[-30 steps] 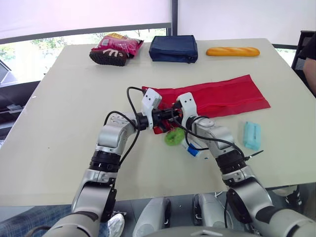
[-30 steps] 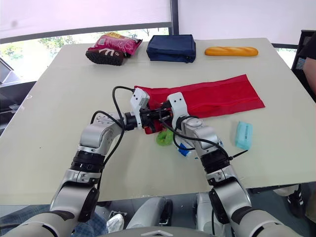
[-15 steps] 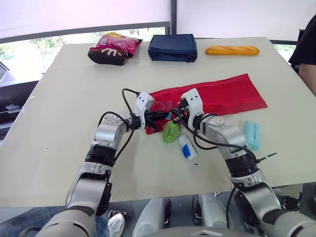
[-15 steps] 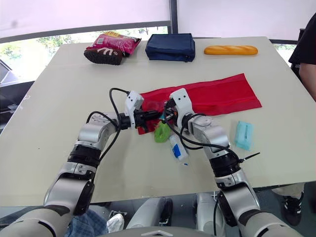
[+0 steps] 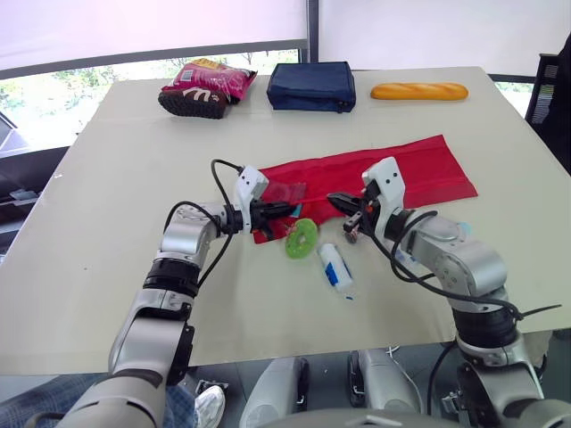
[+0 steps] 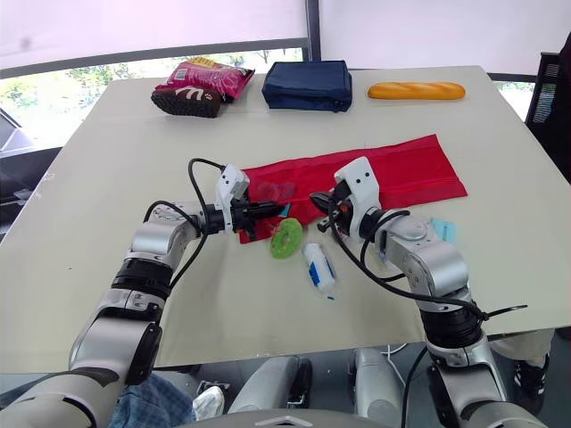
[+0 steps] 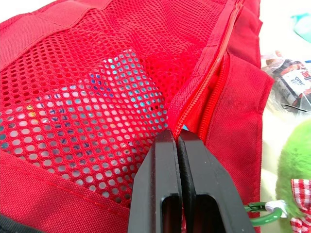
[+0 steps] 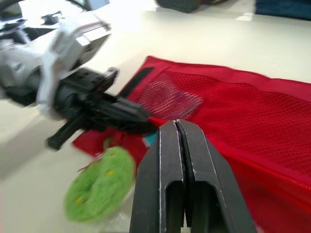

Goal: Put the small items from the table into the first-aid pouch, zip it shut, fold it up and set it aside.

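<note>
Left wrist view puts my left gripper point(image 7: 176, 136) on the zip seam of the red first-aid pouch point(image 7: 97, 87), fingers pinched tight on it, with blue contents showing through the mesh that the head views lose. From the head, my right gripper point(image 5: 342, 201) hangs at the pouch's near edge, clamped on its zip edge, with a green toy point(image 5: 301, 239) and white tube point(image 5: 335, 266) just beside. Across the pale table point(image 5: 107, 178) lie a snack bag point(image 5: 207, 86), navy bag point(image 5: 312, 86) and bread loaf point(image 5: 419, 91), below a window.

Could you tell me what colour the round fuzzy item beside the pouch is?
The fuzzy item is bright green, clearest in the left eye view.
</note>
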Robot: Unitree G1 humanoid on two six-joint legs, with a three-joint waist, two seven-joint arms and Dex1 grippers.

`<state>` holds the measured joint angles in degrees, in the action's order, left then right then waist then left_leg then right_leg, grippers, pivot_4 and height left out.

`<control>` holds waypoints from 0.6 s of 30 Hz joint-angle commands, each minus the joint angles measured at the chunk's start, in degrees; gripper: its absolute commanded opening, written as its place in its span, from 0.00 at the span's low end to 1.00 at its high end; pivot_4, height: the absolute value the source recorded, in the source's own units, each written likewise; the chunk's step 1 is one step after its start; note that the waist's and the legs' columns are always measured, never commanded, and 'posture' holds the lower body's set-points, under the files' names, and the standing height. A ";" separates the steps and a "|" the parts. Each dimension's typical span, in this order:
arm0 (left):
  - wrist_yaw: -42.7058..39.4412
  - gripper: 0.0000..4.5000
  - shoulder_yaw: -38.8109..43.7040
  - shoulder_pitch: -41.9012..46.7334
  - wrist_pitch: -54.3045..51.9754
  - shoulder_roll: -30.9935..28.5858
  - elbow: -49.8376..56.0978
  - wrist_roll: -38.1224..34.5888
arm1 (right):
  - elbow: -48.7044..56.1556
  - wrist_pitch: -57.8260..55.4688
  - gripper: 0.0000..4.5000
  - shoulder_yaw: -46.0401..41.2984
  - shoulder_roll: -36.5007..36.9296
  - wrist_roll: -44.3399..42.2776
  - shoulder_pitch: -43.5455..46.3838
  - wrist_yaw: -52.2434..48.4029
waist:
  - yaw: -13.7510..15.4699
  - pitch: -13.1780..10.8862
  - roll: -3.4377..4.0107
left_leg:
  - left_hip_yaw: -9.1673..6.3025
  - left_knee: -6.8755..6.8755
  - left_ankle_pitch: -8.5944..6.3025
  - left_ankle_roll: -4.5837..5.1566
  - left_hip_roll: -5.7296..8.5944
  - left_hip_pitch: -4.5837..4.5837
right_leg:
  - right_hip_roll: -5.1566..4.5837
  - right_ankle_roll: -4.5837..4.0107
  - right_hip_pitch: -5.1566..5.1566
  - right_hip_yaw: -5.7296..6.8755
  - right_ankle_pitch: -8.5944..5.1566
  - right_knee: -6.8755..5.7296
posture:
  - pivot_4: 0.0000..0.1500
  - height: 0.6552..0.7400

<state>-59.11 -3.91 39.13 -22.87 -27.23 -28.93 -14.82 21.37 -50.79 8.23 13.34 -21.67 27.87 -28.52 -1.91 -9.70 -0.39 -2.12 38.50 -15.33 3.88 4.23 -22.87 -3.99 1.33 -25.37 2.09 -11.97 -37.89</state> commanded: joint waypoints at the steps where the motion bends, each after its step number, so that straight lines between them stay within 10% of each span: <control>1: -1.00 0.00 1.22 0.66 0.32 -0.78 -0.30 -0.38 | 4.62 -0.84 0.00 2.43 -0.10 -2.32 0.36 -1.30 | 0.09 0.00 0.00 | 0.00 0.00 0.00 0.00 0.00 0.00 | 0.00 0.00 0.00 0.00 0.00 0.00 | 1.00 0.99; 18: -7.27 0.00 1.59 -7.30 5.48 -10.38 2.13 1.70 | 13.11 15.88 0.00 -1.10 3.19 -2.21 -16.26 -3.10 | 0.16 0.01 -0.03 | 0.00 0.00 0.00 -0.01 0.00 0.04 | 0.00 0.00 0.01 0.00 0.00 0.00 | 1.00 0.99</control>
<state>-65.18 -2.79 33.39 -18.23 -35.35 -26.95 -14.30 30.95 -38.09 9.85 15.49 -22.63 13.18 -30.17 -1.75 -9.68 -0.41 -2.11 38.48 -15.33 3.88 4.22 -22.83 -4.00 1.34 -25.37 2.08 -11.97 -37.87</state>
